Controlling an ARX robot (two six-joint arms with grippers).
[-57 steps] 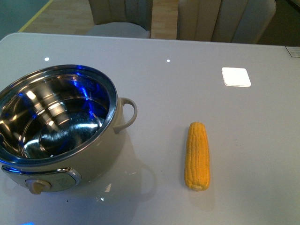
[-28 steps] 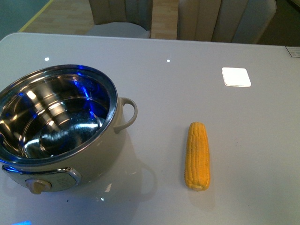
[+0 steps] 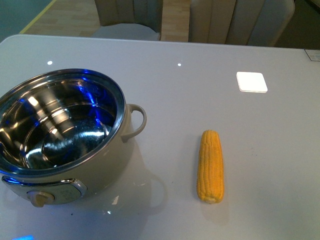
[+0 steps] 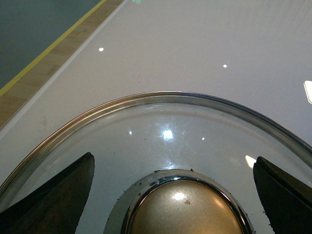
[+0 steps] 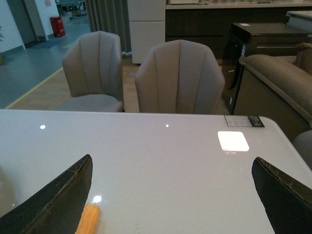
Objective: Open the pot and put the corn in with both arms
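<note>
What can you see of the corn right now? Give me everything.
The corn is one husked yellow cob with neat rows of kernels, and it looks whole. It lies flat on the grey table, lengthwise away from the robot, with its narrower tip pointing away and its blunt end nearer. It sits to the right of the open pot, clear of it. Only the table touches it; nothing grips it.

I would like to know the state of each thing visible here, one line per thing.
pot: lid off, upright, nothing inside.
corn: lying on table, outside pot.
lid: off the pot, under left gripper.
left gripper: open, either side of the knob.
right gripper: open, holding nothing.
</note>
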